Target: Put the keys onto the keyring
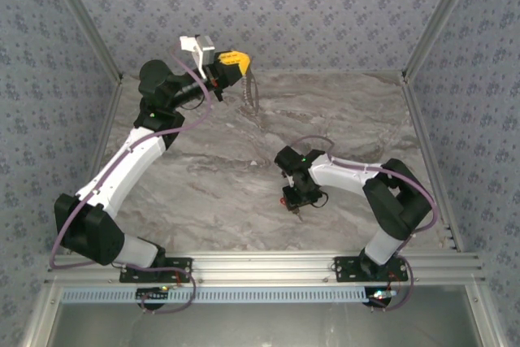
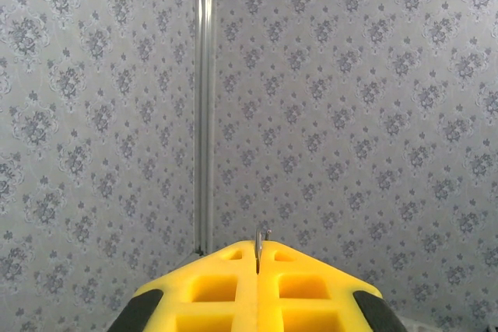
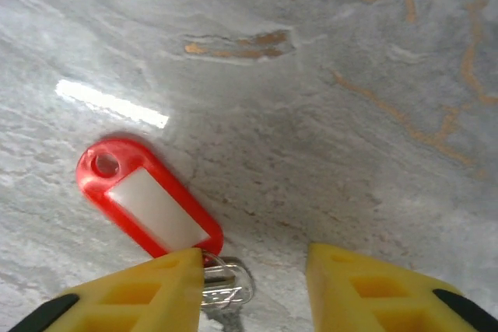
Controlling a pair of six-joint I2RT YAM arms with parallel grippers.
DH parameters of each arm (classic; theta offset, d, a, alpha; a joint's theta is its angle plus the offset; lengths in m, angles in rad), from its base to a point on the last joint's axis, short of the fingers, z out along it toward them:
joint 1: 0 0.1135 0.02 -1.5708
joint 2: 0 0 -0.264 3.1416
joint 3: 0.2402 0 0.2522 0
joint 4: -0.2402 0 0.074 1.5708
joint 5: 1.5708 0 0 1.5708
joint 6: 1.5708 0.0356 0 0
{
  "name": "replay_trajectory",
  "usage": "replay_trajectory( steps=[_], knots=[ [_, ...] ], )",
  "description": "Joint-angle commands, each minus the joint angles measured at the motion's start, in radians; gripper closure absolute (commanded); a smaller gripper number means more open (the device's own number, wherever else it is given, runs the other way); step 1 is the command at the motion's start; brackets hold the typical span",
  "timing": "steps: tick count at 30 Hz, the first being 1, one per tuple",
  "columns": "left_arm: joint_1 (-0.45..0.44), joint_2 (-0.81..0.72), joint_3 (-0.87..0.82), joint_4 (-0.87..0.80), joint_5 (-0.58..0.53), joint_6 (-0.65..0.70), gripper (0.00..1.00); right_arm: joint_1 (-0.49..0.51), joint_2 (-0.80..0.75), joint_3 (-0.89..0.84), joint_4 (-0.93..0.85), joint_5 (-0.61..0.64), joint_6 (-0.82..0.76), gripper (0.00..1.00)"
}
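Note:
My left gripper (image 1: 236, 62) is raised at the back of the table and shut on the keyring (image 1: 251, 95), a thin pale loop that hangs down from it. In the left wrist view, a sliver of the keyring's wire (image 2: 259, 240) sticks out between the closed yellow fingertips. The keys (image 3: 148, 201), a red plastic tag with a white label, a small metal ring and a key shaft, lie flat on the marble table. My right gripper (image 3: 253, 274) stands open just above them. Its left finger (image 3: 144, 293) touches the tag's ring end; the right finger (image 3: 373, 289) is over bare table.
The marble table (image 1: 227, 168) is walled on three sides by patterned panels (image 1: 325, 14). An aluminium rail (image 1: 268, 266) runs along the near edge, where both arm bases sit. A corner post (image 2: 204, 106) shows ahead of the left gripper.

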Motion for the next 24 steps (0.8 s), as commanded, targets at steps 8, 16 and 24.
replay_trajectory(
  steps=[8, 16, 24],
  knots=[
    [0.008, -0.010, 0.027, 0.063, -0.013, -0.017, 1.00, -0.019, 0.034, 0.021, 0.020, -0.047, 0.010, 0.93],
    [0.008, -0.008, 0.031, 0.063, -0.013, -0.020, 1.00, -0.116, 0.003, 0.046, 0.058, -0.129, 0.030, 1.00],
    [0.008, -0.012, 0.026, 0.061, -0.013, -0.021, 1.00, -0.180, -0.043, 0.047, 0.114, -0.214, 0.036, 1.00]
  ],
)
